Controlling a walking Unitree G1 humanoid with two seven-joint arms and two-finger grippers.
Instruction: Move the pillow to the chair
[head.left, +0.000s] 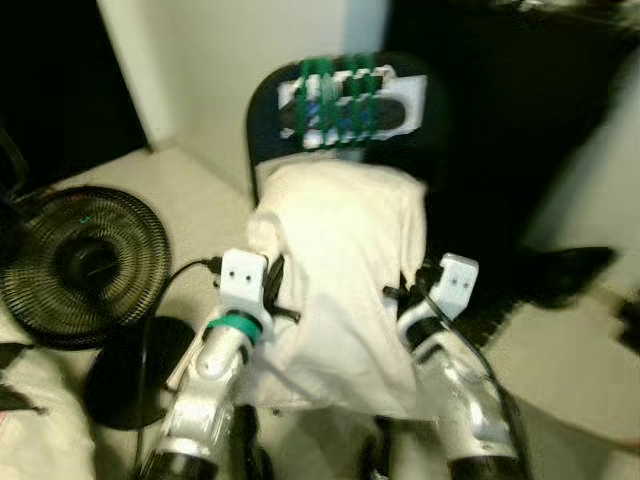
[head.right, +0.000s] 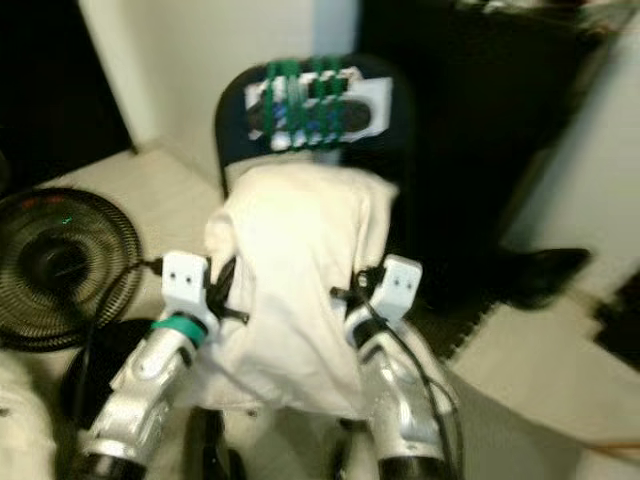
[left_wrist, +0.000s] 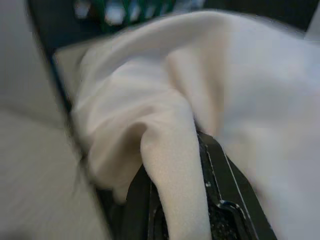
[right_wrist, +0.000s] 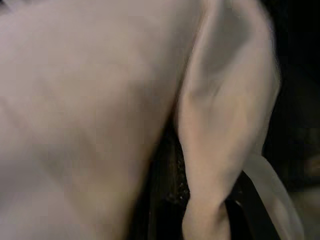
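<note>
Pillow (head.left: 340, 280) pinched between both end effectors

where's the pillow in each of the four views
Left eye view: pillow at centre, between both arms.
Right eye view: pillow centre-left.
Left wrist view: a fold pinched between black fingers.
Right wrist view: cloth across the frame.
Shared landmark: chair back behind it.

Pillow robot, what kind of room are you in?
Probably a room at home, maybe a bedroom or study. There's a black chair just past the pillow, a floor fan, and pale flooring.
</note>
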